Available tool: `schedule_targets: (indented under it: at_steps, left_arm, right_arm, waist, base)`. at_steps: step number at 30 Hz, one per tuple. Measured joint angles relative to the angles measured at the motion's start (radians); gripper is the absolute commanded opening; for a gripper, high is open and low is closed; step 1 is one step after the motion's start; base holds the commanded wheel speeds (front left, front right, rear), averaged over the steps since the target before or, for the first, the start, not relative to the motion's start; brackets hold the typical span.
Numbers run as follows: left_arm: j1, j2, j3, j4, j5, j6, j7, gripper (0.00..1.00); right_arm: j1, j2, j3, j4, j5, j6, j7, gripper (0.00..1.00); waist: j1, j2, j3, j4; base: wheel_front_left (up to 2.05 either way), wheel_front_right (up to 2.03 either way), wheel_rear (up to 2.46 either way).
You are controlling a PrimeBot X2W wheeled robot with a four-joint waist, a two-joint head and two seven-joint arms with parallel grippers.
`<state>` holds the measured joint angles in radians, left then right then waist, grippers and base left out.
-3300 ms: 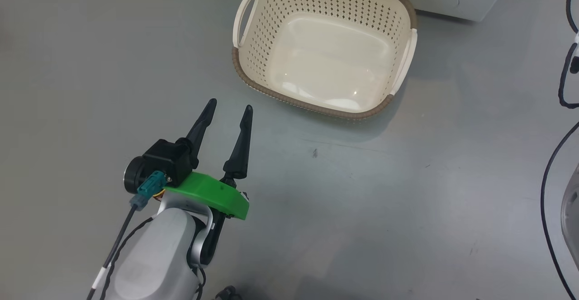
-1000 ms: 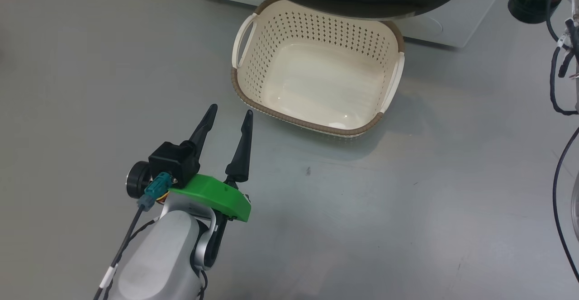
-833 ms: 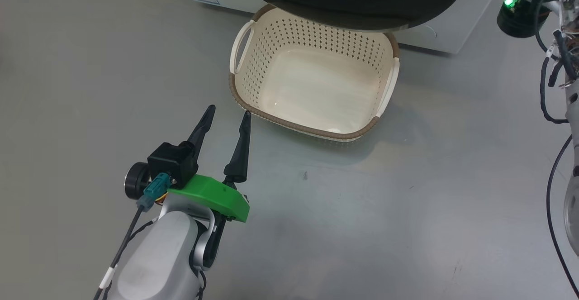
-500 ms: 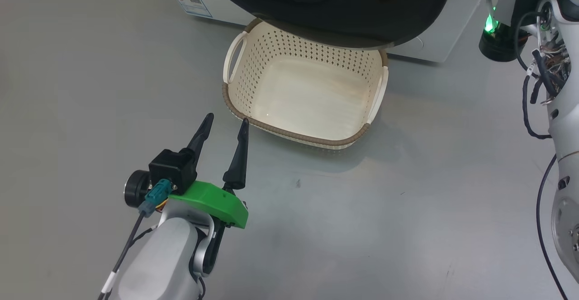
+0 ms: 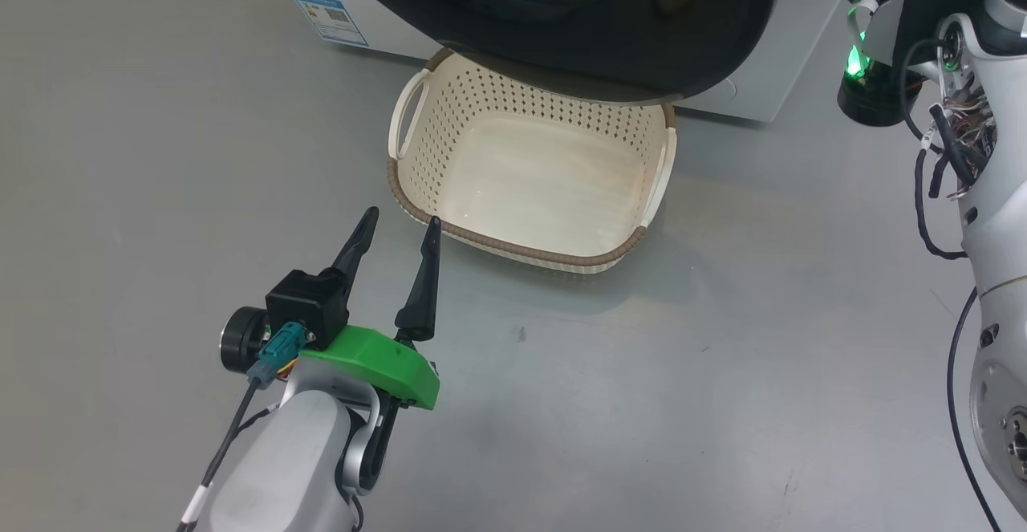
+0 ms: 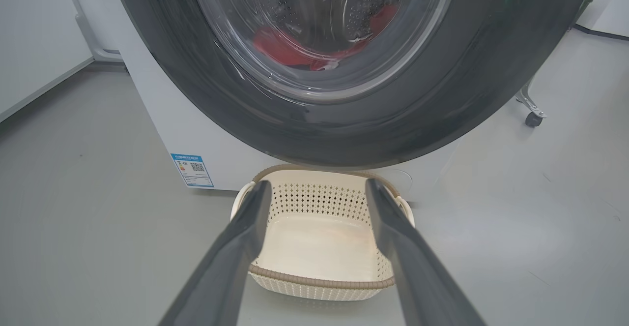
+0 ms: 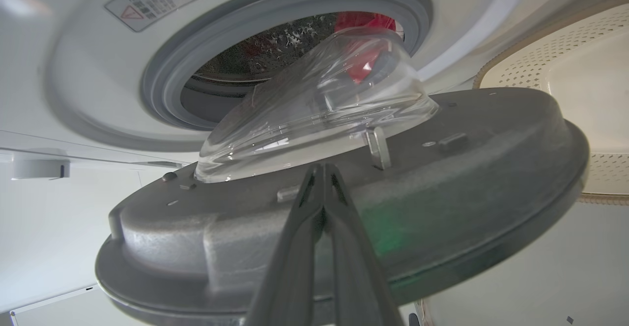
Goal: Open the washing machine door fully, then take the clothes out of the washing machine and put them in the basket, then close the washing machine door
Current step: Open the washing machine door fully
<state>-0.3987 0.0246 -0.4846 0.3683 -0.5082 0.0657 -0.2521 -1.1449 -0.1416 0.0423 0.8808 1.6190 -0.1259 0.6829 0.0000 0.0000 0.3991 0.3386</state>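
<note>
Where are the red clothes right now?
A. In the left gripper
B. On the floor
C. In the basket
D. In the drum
D: the red clothes show inside the drum, while the basket is bare and the left gripper is open with nothing between its fingers.

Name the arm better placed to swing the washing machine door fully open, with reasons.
Probably right: the right gripper, shut, is at the washing machine door's inner face; the left gripper hangs open low beside the basket.
</note>
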Motion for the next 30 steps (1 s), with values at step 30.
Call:
schedule_targets:
  at_steps: [30]
  left_arm:
    - [0.034, 0.001, 0.035, 0.022, 0.037, 0.0, 0.0, 1.0]
  right_arm:
    - [0.128, -0.026, 0.02, -0.089, -0.081, 0.184, -0.108, 0.0]
  waist:
    - [0.0, 0.0, -0.057, -0.039]
  base:
    - [0.0, 0.0, 0.0]
